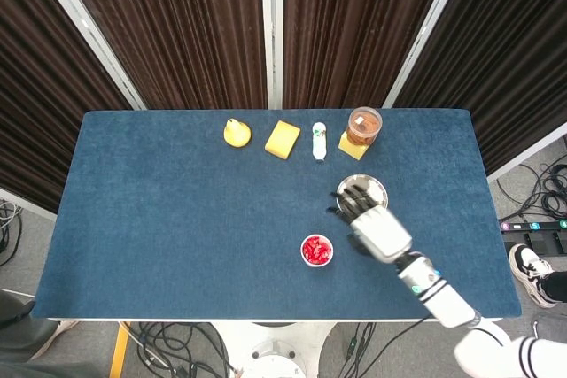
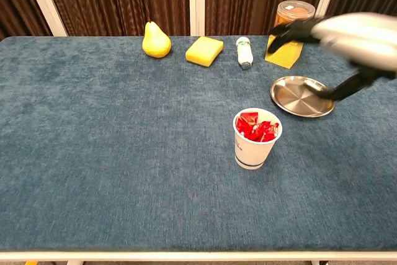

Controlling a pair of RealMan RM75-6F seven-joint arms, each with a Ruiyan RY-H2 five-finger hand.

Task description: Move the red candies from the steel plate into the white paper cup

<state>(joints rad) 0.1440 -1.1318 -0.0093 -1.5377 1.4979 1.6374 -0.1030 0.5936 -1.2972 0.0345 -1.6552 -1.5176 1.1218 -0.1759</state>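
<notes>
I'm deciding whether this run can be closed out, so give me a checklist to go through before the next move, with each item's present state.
1. Steel plate free of red candies: ok, its surface shows bare in the chest view.
2. Red candies inside the white paper cup: ok.
3. Cup upright on the table: ok.
4. Right hand holding nothing: ok, fingers apart, blurred above the plate.
5. Stray candies on the table: ok, none visible.
6. Left hand position: cannot tell, neither view shows it.
</notes>
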